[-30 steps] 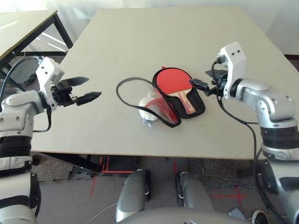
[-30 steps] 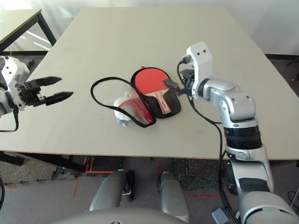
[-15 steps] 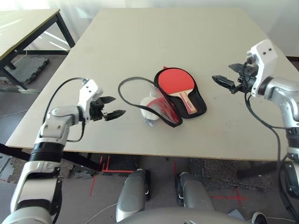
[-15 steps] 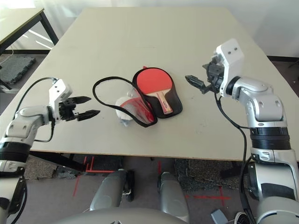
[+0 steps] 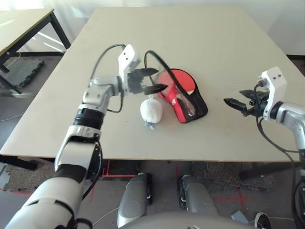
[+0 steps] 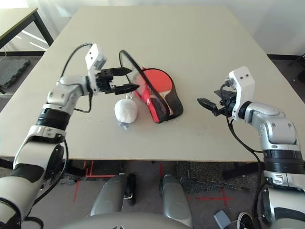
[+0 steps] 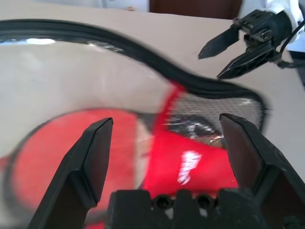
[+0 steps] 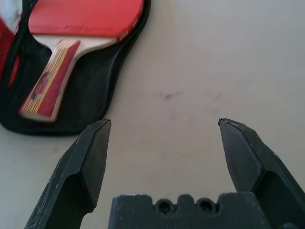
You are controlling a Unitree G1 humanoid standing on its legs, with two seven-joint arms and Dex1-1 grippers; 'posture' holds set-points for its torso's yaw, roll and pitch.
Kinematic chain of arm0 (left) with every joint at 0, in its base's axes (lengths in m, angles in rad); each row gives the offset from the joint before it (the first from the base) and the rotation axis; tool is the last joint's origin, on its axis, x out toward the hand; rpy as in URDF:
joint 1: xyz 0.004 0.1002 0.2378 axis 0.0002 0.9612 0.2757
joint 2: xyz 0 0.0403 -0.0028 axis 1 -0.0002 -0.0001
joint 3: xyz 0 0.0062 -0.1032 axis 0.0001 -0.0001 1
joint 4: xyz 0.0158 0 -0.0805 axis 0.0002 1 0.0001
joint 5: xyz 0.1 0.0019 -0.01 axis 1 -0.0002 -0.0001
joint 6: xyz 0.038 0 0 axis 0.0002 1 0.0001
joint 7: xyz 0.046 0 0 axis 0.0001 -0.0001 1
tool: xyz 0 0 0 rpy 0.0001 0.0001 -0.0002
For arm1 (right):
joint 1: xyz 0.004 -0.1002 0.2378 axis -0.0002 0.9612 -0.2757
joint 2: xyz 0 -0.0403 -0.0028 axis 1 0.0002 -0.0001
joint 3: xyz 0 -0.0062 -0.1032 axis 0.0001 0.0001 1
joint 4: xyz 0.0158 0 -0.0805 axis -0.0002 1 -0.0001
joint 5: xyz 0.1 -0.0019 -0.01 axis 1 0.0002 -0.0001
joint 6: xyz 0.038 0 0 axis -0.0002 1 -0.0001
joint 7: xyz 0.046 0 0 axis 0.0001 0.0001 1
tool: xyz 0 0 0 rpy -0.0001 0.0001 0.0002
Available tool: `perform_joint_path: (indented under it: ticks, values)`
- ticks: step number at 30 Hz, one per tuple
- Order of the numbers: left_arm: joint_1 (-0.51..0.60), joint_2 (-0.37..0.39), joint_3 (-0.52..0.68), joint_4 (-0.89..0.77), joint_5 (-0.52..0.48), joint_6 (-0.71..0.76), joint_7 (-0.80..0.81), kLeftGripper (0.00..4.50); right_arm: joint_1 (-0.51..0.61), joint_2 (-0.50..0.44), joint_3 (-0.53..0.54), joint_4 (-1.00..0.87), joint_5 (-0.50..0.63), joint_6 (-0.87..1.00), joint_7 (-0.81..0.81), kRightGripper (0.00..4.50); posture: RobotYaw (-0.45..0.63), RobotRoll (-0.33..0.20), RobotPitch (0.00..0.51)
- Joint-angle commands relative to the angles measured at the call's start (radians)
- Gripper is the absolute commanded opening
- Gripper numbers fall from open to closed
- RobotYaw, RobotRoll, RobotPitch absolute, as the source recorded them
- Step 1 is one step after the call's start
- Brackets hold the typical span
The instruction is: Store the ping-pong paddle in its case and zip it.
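Table (image 5: 228,57): pale top, carrying every item listed below.
Case (image 5: 188,107): red pouch with black trim, lying open near the table's middle; black lining faces up to receive the paddle; upper flap with mesh pocket stands raised on the left side, zipper not yet run, judged so because the flap has to fold over first.
Flap edge (image 6: 136,71): black trim arching up from the case, just ahead of the left gripper's tips; touching or merely close, cannot tell.
Ping-pong paddle (image 8: 86,19): inside the open case on the black lining, red face up, striped wooden handle (image 8: 47,81) toward the case's narrow end; handle largely hidden behind the raised flap in the head views. Insertion judged done; closing and zipping left.
Plush pendant (image 5: 151,110): white, on the table just left of the case, hanging off its near edge, clear of the zipper path.
Left gripper (image 5: 153,80): fingers parted, nothing clasped, placed at the raised flap, probably to push it shut.
Right gripper (image 6: 206,103): fingers spread, empty, held low over bare table well right of the case, likely leaving the left arm room.
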Motion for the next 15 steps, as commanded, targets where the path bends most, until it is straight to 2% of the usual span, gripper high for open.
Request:
perform_joint_path:
  ticks: [1,6,15]
  values:
    - [-0.041,-0.033,-0.009,0.065,0.028,-0.058,0.003,4.5,0.041,0.009,-0.037,-0.057,0.056,0.048,0.006,4.48,0.01,0.0,0.118]
    - [-0.046,-0.023,0.001,0.101,0.038,-0.093,0.0,4.5,0.074,0.041,-0.05,-0.098,0.127,0.094,0.02,4.48,0.02,0.0,0.126]
    - [0.092,0.136,0.045,-0.063,0.008,-0.001,-0.008,4.5,0.017,0.106,0.025,-0.007,0.12,0.074,0.028,4.48,0.09,0.0,0.134]
